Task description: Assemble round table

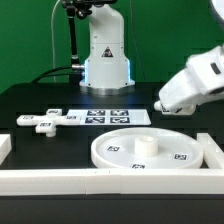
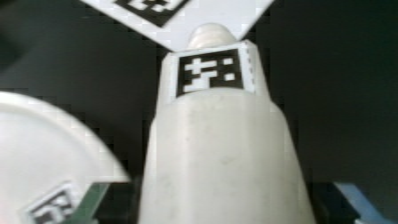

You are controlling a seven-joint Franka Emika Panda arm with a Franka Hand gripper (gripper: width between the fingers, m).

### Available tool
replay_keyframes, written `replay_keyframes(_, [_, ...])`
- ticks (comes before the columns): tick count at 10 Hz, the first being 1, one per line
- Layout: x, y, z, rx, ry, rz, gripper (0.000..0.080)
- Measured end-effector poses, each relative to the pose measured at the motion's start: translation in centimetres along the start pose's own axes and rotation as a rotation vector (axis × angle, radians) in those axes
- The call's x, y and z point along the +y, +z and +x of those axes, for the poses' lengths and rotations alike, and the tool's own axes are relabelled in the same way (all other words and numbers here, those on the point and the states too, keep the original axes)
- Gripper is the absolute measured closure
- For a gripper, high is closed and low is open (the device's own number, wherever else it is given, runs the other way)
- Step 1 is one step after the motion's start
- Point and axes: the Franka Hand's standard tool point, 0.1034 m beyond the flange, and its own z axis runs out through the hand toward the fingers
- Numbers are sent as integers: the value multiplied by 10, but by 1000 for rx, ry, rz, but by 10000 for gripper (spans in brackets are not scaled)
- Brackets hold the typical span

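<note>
The white cylinder leg, with a square tag near its far end, fills the wrist view between my two fingers. My gripper is shut on it. In the exterior view the gripper hangs low over the table at the exterior view's right, just behind the disc, and hides all but the tip of the leg. The large rimmed round disc lies flat near the front wall with a short raised hub at its centre. Its rim shows beside the leg in the wrist view. The cross-shaped foot piece lies at the exterior view's left.
The marker board lies flat behind the disc, and its corner shows beyond the leg's tip. A white border wall runs along the front and both sides. The robot's base stands at the back centre.
</note>
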Motion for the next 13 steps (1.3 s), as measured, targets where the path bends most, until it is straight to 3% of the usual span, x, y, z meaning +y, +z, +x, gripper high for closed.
replay_keyframes(2, [24, -28, -20, 51, -37, 10, 390])
replay_keyframes(5, [25, -30, -14, 89, -36, 3, 390])
replay_keyframes(6, [30, -36, -5, 178, -32, -10, 390])
replay_keyframes(7, [32, -36, -8, 228, -23, -8, 390])
replay_keyframes(9, [44, -47, -18, 289, 51, 110, 390])
replay_keyframes(11, [53, -75, -28, 421, 70, 69, 390])
replay_keyframes(13, [54, -66, -25, 536, 88, 57, 390])
